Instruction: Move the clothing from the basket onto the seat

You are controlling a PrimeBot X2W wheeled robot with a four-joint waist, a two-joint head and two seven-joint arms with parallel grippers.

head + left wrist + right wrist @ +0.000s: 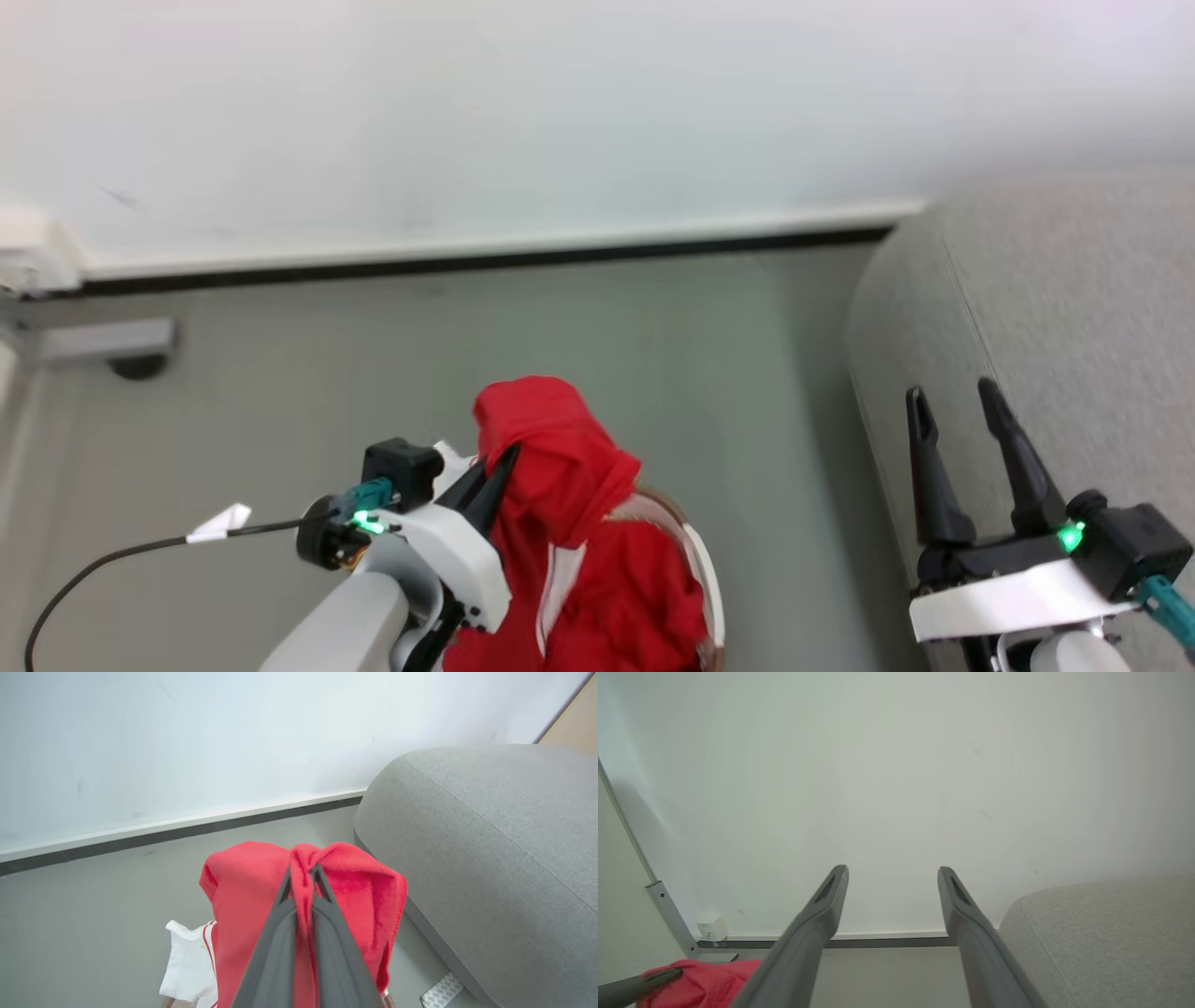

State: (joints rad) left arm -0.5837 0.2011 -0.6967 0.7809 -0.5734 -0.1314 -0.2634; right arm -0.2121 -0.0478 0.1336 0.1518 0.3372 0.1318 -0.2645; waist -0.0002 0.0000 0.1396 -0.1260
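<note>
While left gripper [303, 871] clamps clothing [247, 882] | right gripper [954, 399] agape | basket [711, 579] seemingly below

Head camera looks down; both wrist cameras face the wall [896, 765], sharing the sofa [490, 858]

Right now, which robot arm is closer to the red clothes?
Left. The left end effector is shut on the red clothes, holding them up; the right end effector is open and apart from them, over by the sofa.
</note>
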